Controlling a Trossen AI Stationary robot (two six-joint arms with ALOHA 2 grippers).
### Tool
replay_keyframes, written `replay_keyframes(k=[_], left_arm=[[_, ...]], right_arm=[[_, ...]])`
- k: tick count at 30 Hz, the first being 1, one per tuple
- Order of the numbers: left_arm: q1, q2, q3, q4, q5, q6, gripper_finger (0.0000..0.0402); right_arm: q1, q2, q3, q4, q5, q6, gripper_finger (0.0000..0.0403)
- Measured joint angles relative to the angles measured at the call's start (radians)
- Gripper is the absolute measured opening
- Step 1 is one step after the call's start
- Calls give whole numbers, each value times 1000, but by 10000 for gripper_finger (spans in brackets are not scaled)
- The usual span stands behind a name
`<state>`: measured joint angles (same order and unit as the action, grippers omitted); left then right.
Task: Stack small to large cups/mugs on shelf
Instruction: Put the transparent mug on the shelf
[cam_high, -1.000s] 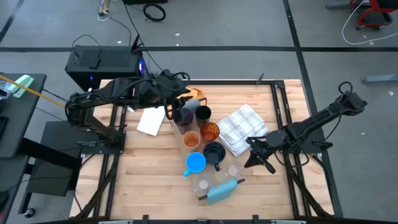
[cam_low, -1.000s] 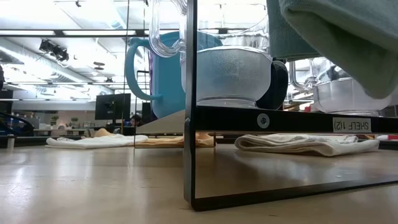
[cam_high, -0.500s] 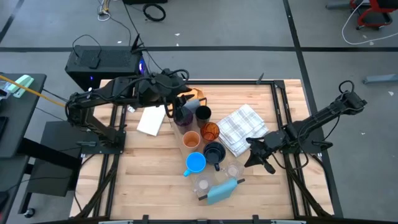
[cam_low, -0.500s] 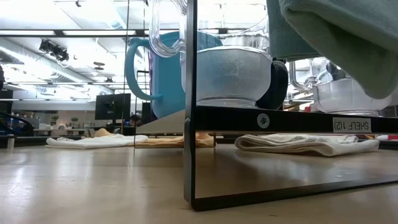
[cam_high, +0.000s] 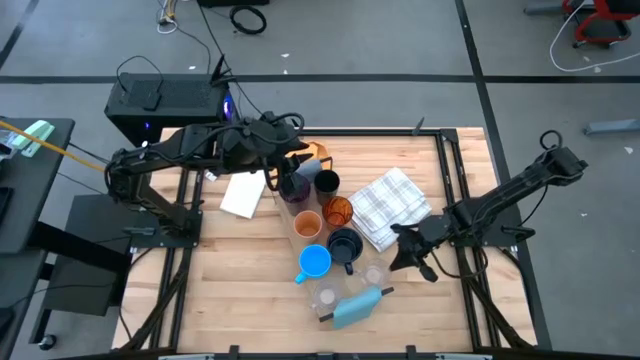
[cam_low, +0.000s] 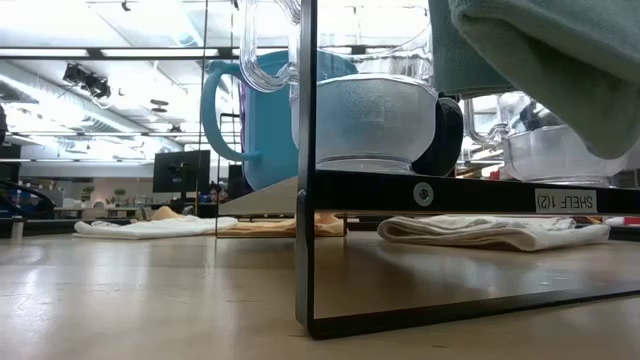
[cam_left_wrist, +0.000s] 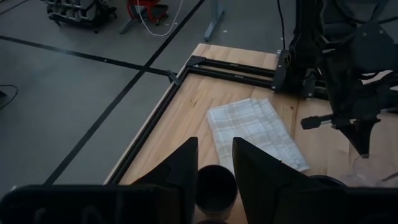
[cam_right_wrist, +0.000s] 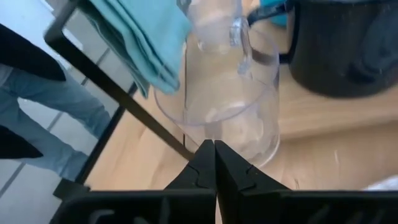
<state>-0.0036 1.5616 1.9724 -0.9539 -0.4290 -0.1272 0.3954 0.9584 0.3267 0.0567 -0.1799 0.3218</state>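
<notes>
**Cups crowded mid-table, right gripper closed beside a clear glass**

Near the table's middle, the cups stand in a loose diagonal row: a purple tumbler (cam_high: 291, 184) and a black cup (cam_high: 327, 183) at the far end, then two orange cups (cam_high: 308, 224), a dark navy mug (cam_high: 344, 244) and a bright blue mug (cam_high: 315, 262). Closest to the front edge sit small clear glasses (cam_high: 375, 273), beside a blue-grey cloth (cam_high: 354, 307). A white checked cloth (cam_high: 392, 206) lies just right of the row.

The left gripper (cam_high: 279, 172) hangs over the far end of the row; its wrist view shows its fingers (cam_left_wrist: 182, 169) parted, holding nothing, with the black cup's rim below the gap between them.

The right gripper (cam_high: 406, 256) sits low, just right of the clear glasses and near the navy mug. Its wrist view shows the fingertips (cam_right_wrist: 206, 158) pressed together and empty, with a clear handled glass (cam_right_wrist: 225, 93) directly ahead and the dark mug beside it.
</notes>
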Motion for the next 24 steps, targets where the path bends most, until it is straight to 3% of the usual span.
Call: replay_keyframes(k=[24], left_arm=[[0, 0, 0, 0, 0, 0, 107]], right_arm=[[0, 45, 0, 133, 0, 8, 0]])
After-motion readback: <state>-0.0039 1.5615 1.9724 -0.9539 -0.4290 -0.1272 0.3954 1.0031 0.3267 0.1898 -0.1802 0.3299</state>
